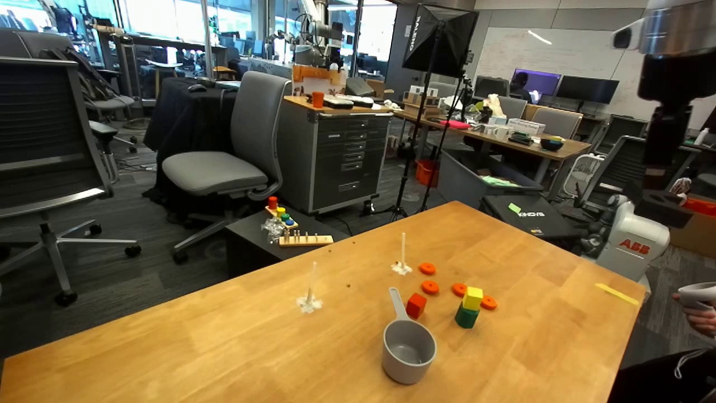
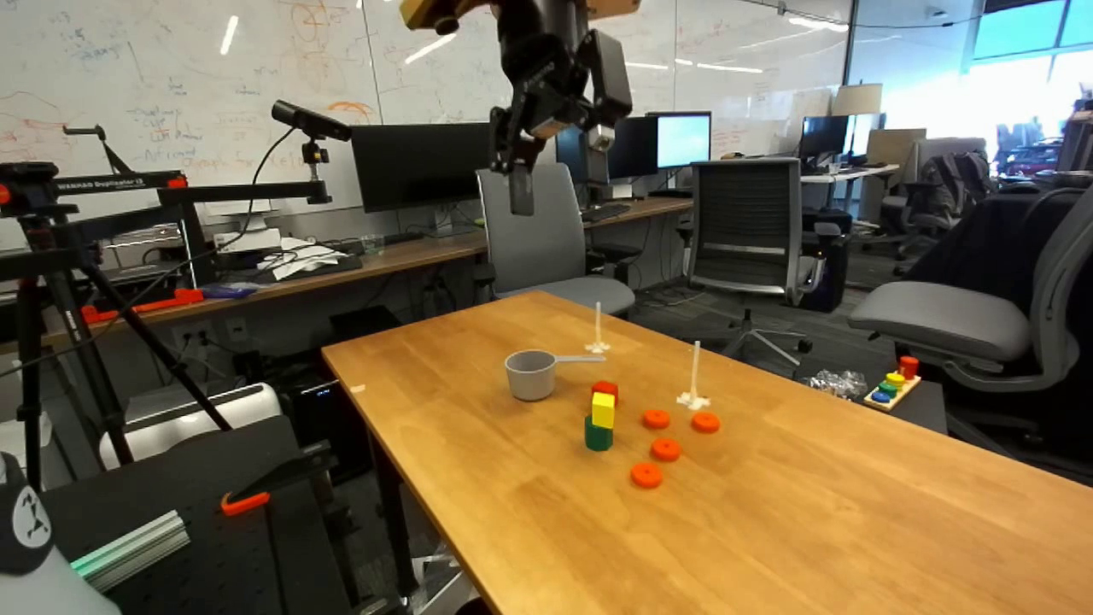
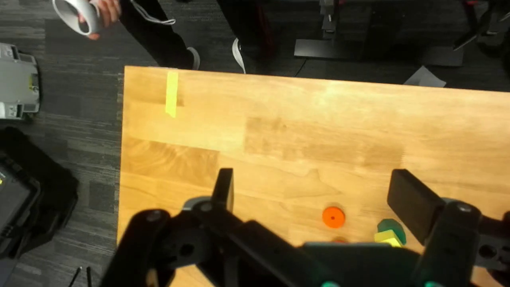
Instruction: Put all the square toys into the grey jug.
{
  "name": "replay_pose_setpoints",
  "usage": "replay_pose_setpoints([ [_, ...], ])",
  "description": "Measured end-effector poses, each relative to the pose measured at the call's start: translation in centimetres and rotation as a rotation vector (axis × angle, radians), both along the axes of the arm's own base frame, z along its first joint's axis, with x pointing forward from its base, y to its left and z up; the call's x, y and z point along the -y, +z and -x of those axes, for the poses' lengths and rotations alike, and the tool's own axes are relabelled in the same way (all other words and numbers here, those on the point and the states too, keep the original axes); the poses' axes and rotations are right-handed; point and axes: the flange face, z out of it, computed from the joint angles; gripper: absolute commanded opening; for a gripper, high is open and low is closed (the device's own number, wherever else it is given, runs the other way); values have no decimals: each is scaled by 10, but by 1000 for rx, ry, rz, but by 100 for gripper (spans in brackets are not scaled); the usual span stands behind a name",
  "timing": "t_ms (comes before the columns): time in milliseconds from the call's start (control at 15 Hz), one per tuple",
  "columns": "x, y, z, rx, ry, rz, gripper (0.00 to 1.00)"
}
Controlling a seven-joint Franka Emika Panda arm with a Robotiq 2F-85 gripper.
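Note:
The grey jug (image 1: 404,369) stands upright on the table with its handle pointing away; it also shows in an exterior view (image 2: 531,383). A red block (image 1: 417,305) lies beside the handle, also in an exterior view (image 2: 604,389). A yellow block (image 1: 472,298) rests on a green block (image 1: 466,317), tilted relative to it; both also show in the wrist view, yellow (image 3: 386,236) and green (image 3: 393,226). My gripper (image 3: 312,179) is open and empty, high above the table. In the wrist view, the jug and red block are hidden or out of view.
Several flat orange discs (image 1: 430,287) lie around the blocks. Two thin upright pegs (image 1: 403,252) (image 1: 311,288) are fixed to the table (image 1: 224,347). Yellow tape (image 1: 616,294) marks a table corner. A person's hand with a controller (image 3: 105,12) is beyond the table edge.

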Motion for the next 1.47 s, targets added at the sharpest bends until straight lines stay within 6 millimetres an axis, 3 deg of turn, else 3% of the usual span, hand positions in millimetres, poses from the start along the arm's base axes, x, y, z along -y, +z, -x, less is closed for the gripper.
replay_pose_setpoints([
  [133, -14, -27, -27, -49, 46, 20, 100],
  [333, -19, -77, -58, -137, 87, 43, 100],
  [533, -27, -125, -78, -215, 135, 56, 100],
  [800, -51, -175, -96, -281, 186, 73, 100],
  [1000, -62, -192, -104, -306, 188, 86, 100],
  [1467, -66, -198, -111, -273, 203, 69, 100],
])
